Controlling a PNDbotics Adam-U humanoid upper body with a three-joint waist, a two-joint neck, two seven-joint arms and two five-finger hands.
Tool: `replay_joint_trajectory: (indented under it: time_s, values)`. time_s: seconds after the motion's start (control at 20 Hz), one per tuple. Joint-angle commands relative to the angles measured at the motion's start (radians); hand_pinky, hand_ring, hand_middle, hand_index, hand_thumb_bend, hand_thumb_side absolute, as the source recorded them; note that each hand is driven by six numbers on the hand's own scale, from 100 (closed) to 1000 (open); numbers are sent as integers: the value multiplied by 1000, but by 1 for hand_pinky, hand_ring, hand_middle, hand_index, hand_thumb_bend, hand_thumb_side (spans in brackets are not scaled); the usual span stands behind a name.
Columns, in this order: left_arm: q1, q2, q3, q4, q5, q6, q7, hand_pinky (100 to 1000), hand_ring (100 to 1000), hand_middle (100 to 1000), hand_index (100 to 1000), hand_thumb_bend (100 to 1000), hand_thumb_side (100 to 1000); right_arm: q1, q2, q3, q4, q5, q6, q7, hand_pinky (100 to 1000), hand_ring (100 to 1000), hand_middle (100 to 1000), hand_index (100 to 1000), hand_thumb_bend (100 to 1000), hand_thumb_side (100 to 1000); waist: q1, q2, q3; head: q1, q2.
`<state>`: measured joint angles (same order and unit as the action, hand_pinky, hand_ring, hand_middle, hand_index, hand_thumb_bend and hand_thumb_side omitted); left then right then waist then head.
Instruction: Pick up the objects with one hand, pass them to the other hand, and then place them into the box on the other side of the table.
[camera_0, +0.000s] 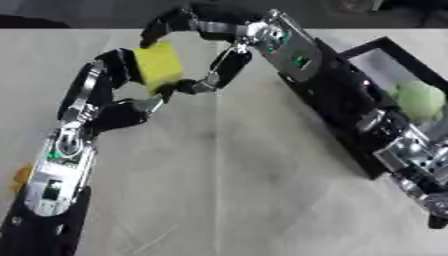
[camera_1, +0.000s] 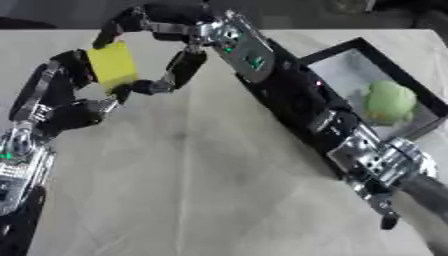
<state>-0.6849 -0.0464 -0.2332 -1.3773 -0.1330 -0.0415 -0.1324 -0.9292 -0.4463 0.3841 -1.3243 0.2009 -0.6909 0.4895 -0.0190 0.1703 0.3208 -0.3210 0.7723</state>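
Yellow block (camera_0: 158, 66) sits between both hands above the surface (camera_0: 227, 175): left robot hand (camera_0: 114, 90) curled round it, right robot hand (camera_0: 214, 70) seemingly pinching too. We'd confirm right's hold before left lets go; box (camera_1: 385, 60) lies beyond.

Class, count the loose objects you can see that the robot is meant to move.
2, maybe 3: a yellow foam block held between both hands, a green ball in the black box, and an unclear orange bit at left.

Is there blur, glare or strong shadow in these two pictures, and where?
Left eye view: soft all over; the green ball in the box looks hazy, and pale glare lies on the box floor. Right eye view: equally soft; the yellow block between both hands has fuzzy edges. Table shadows are faint, so the light is diffuse.
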Motion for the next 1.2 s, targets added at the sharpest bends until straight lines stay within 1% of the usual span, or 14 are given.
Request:
replay_joint_trajectory:
  time_s: [0.05,0.1,0.2,0.4,0.65,0.75,0.85,0.9,1.0,1.1,1.2]
  values:
    - [-19,-21,-15,-28,5,-10,-5,650,510,360,422,190,100,-22,-5,-7,2,7,-24,33,946,891,709,852,214,112,-5,0,1,-6,-2]
    - [-18,-22,-16,-28,4,-11,-6,650,510,360,422,191,100,-22,-4,-7,2,4,-19,32,946,890,706,850,204,110,-5,1,1,-7,-2]
    - [-18,-22,-16,-27,3,-11,-6,650,511,359,422,191,100,-21,-4,-5,0,-12,-6,33,948,885,681,831,100,100,-5,2,1,-7,-2]
    - [-18,-21,-18,-21,-8,-10,-8,650,512,360,423,194,100,-19,-4,1,-6,-69,36,49,952,879,642,799,100,100,-4,3,0,-5,-2]
    - [-17,-22,-20,-12,-28,-4,-10,651,515,362,426,198,100,-17,-8,7,-26,-142,96,97,960,860,587,747,100,111,-3,4,-3,-9,-2]
    - [-17,-23,-20,-9,-37,-1,-8,653,517,365,429,224,100,-17,-9,8,-34,-162,114,119,960,846,563,723,100,118,-2,5,-4,-10,-2]
    - [-16,-24,-19,-7,-45,1,-5,653,517,365,429,227,100,-17,-9,7,-38,-177,127,134,959,844,560,720,100,117,-1,5,-4,-11,-2]
    - [-16,-24,-20,-6,-48,1,-5,654,519,367,431,244,100,-16,-10,7,-40,-184,132,140,955,828,540,700,100,117,0,5,-4,-11,-2]
    - [-16,-25,-20,-5,-53,0,-4,655,517,365,429,242,100,-16,-10,6,-42,-196,142,148,952,813,529,691,100,117,0,5,-4,-13,-2]
    - [-17,-26,-22,-5,-54,-2,-5,655,519,366,431,245,100,-15,-10,5,-42,-203,148,155,952,806,525,698,100,109,0,4,-3,-14,-2]
    - [-17,-27,-25,-7,-52,-6,-12,662,526,378,438,278,100,-13,-9,4,-38,-209,152,164,957,801,520,720,100,100,-1,4,-2,-16,-2]
